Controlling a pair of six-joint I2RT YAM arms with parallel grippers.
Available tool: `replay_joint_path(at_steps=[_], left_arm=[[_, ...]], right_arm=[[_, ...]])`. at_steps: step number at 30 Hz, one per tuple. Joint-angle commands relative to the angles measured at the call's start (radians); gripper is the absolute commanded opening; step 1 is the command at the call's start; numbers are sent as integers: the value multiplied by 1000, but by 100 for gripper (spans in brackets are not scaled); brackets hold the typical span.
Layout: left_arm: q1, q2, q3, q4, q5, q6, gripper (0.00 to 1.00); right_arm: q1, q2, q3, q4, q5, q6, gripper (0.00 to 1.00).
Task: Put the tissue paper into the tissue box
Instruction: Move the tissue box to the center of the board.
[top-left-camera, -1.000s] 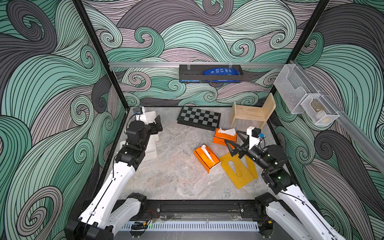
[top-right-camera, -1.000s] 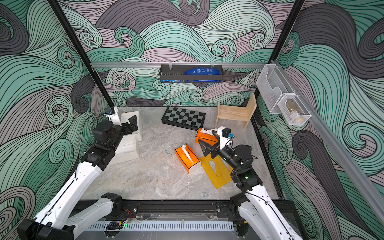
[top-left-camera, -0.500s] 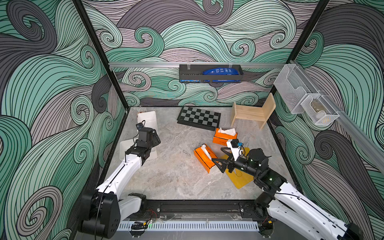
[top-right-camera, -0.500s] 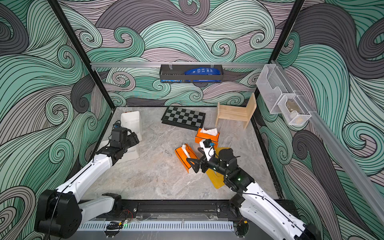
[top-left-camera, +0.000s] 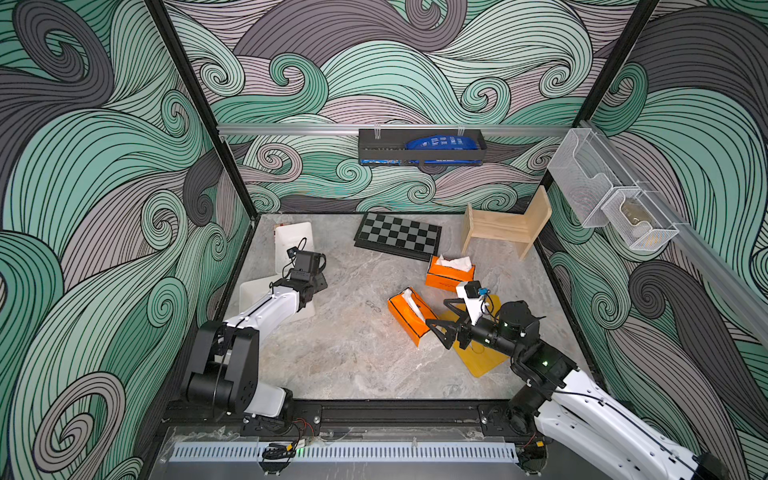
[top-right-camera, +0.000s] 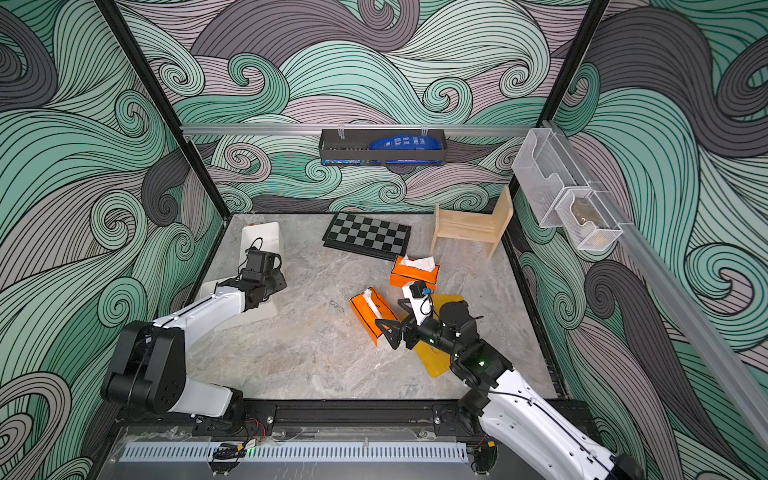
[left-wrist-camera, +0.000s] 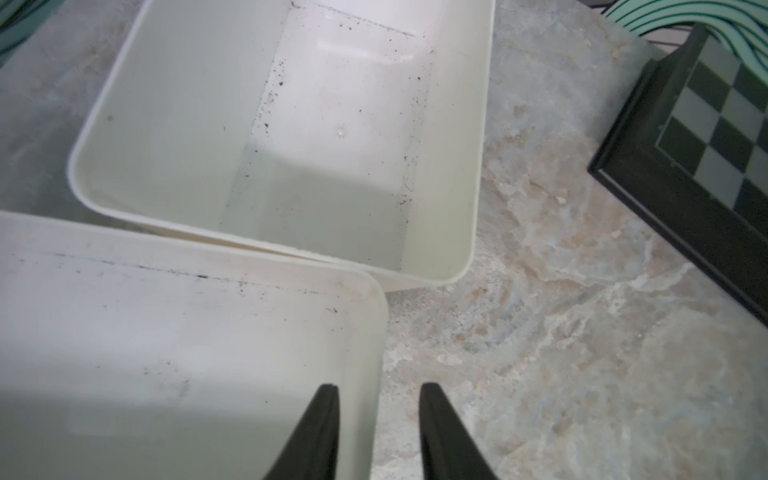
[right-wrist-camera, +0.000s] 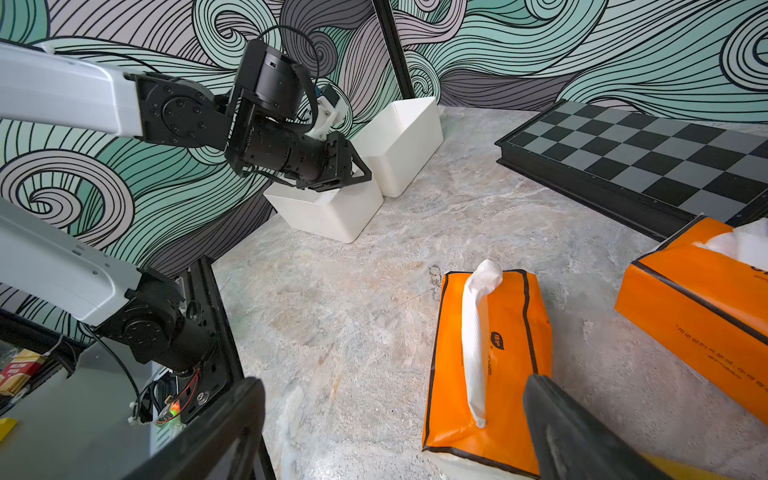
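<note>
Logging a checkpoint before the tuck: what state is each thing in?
Nearer orange tissue box: lying flat, white tissue paper sticking out.
Farther orange tissue box: tissue bunched on top.
White plastic bins, farther and nearer: both empty.
Left gripper: jaws narrowly parted over a bin's rim.
Right gripper: jaws wide open, empty.

Your left arm still reaches forward over the white bins. The left gripper (left-wrist-camera: 378, 386) now sits low over the nearer white bin (left-wrist-camera: 166, 353), whose side wall runs between its fingers. Its jaws have narrowed from wide to a small gap. Your right gripper (top-left-camera: 437, 312) has swung down and away from the far tissue pack (top-left-camera: 450, 272). The nearer tissue pack (top-left-camera: 409, 316) now lies just in front of it.
</note>
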Motion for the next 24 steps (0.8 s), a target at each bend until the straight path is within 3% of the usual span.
replay_joint_path(at_steps=[1, 3, 7, 14, 24], left_arm=[[-22, 36, 44, -6, -14, 15, 23], [-33, 49, 48, -13, -14, 18, 19], [-53, 57, 50, -22, 31, 23, 0], [-143, -11, 41, -47, 172, 34, 0], [-402, -146, -13, -95, 244, 29, 0]], right_arm=[[6, -16, 0, -6, 5, 10, 100], [6, -20, -1, -12, 5, 8, 100], [5, -20, 12, -34, 9, -9, 100], [5, 21, 79, -127, 39, -48, 100], [17, 212, 209, -311, 175, -81, 100]])
